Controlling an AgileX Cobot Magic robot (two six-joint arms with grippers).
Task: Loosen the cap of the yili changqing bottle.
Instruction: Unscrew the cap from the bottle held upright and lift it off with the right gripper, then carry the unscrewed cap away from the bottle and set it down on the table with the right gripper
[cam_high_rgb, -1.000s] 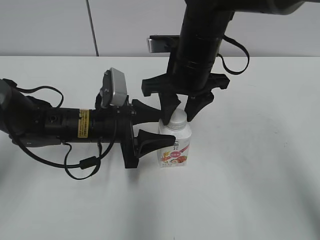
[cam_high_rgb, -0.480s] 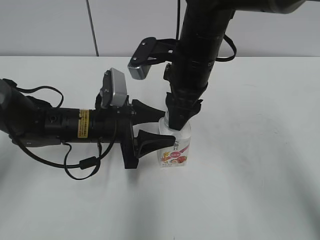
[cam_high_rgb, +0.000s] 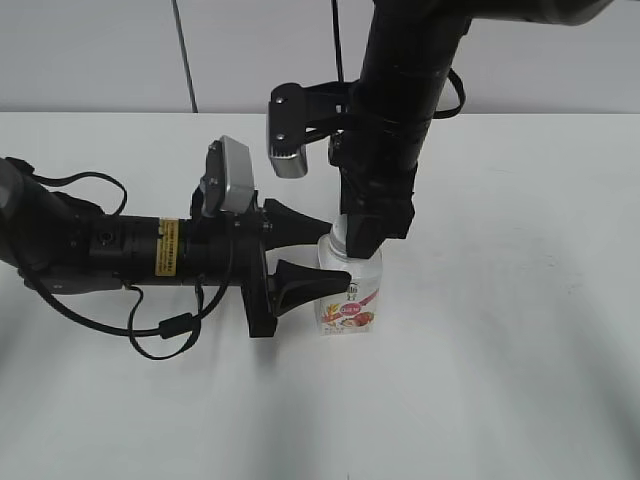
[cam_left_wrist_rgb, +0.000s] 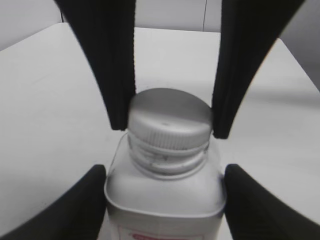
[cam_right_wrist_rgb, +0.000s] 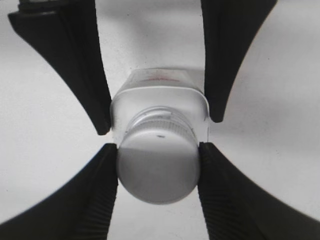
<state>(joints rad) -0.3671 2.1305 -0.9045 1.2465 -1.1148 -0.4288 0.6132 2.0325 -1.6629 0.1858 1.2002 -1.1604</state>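
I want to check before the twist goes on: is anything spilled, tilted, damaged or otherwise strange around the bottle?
Nothing stands out. The yili changqing bottle stands upright on the table, with no liquid around it. The left end effector holds its body; the right end effector is closed on the cap, which looks intact and seated.

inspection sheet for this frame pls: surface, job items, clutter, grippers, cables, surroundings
Surface: white table, bare where visible.
Job's things: yili changqing bottle upright; cap on its neck.
Clutter: nothing seen.
Grippers: left gripper comes in from the side, fingers on both sides of the bottle body; right gripper comes from above, pads against the cap's sides.
Cables: black cable looped on the table under the left arm; another loops off the right arm.
Surroundings: grey panelled wall behind the table.
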